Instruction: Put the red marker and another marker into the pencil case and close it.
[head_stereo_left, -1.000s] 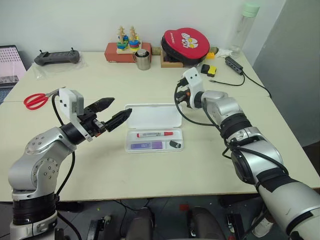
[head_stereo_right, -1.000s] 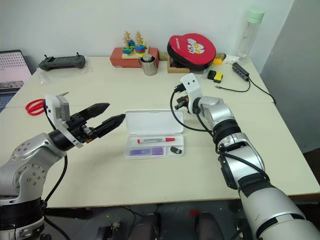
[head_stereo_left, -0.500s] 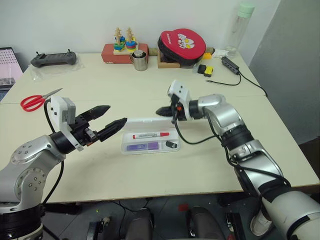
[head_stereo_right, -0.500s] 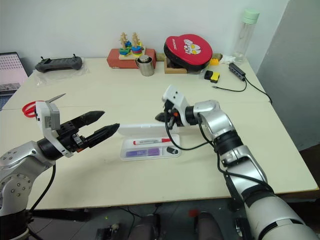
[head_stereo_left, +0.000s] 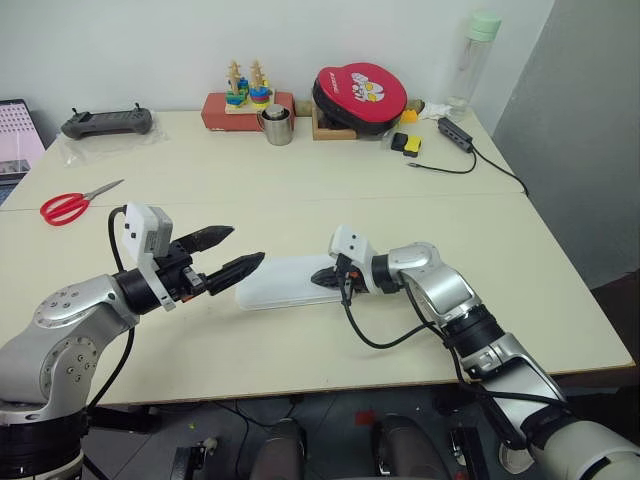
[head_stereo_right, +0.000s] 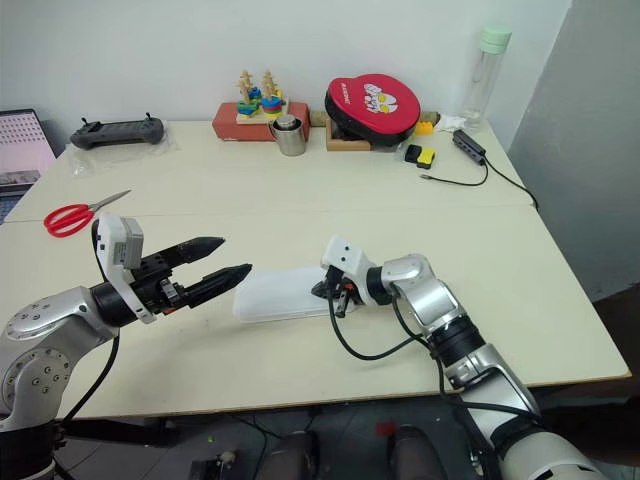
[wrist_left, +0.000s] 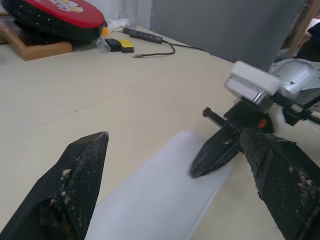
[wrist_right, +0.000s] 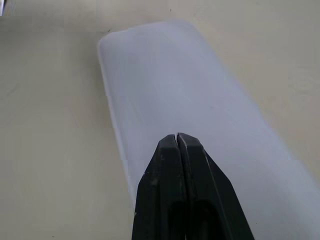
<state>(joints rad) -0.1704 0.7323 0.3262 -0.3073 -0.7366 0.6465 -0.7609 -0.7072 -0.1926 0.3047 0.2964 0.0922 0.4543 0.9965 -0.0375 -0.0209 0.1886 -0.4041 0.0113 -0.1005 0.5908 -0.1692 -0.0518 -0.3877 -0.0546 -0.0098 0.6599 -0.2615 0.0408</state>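
With lid down, case (head_stereo_left: 290, 284) lies under pinched-shut right gripper (head_stereo_left: 318, 279) tips, just beyond spread, empty left gripper (head_stereo_left: 236, 253) fingers (wrist_left: 82, 167).

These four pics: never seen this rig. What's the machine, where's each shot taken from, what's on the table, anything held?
It is a two-armed humanoid robot. Two pictures come from its head camera, looking down over the arms; the other two come from cameras on each wrist, looking along the black fingers. On the table lies the pencil case, lid down. The right gripper, fingers shut, rests its tip on the lid and holds nothing. The left gripper hovers open beside the case, empty. Farther back: red scissors, a controller, a steel cup, a stacking toy, a red case and a bottle.
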